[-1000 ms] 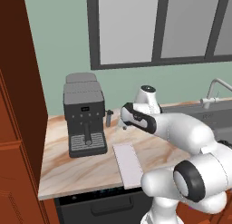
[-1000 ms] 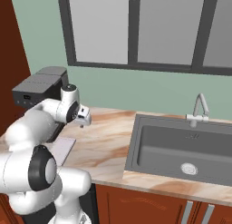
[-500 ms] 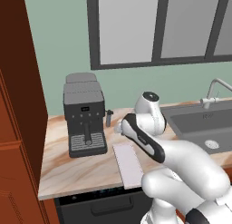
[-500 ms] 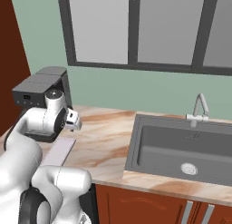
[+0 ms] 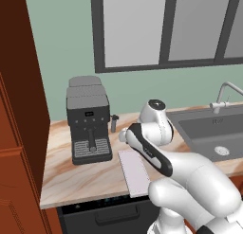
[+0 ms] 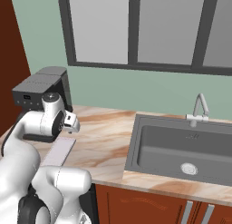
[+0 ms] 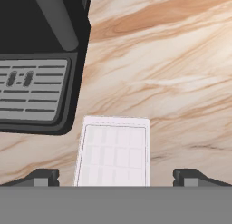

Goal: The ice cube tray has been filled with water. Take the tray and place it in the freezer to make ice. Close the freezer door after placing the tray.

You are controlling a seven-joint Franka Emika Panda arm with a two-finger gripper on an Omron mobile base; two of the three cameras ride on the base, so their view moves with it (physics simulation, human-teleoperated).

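The tray (image 5: 135,171) lies flat on the counter (image 5: 66,176) near its front edge, long side running front to back, just right of the coffee machine (image 5: 88,119) and apart from it. In the hand view the tray (image 7: 113,156) sits between the two fingertips (image 7: 41,177), which stand wide apart on either side of it, so the gripper (image 7: 113,177) is released and holds nothing; it hangs above the tray, not touching it. From the right base view the gripper (image 6: 71,122) sits over the tray's far end (image 6: 59,151), with the arm folded over the counter. Farther right the sink (image 6: 181,148) is sunk into the counter, its tap (image 6: 199,110) at the back. Behind it all runs a green wall with a dark-framed window (image 5: 161,29).
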